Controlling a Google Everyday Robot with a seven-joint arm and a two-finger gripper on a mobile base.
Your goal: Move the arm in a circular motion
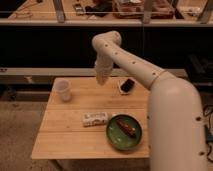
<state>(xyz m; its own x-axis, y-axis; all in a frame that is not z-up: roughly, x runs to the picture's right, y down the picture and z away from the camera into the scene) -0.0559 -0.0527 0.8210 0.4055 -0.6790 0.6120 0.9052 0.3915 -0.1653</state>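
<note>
As arm (135, 67) arches, tool (103, 80) closed, over table (65, 136)

A light wooden table (65, 135) holds a white cup (63, 90) near its far left corner and a small dark object (127, 86) with a pale edge near the far right. Nearer the front, a white wrapped packet (95, 118) lies just beside a green plate (116, 140), which carries a brown piece of food (126, 126).
</note>
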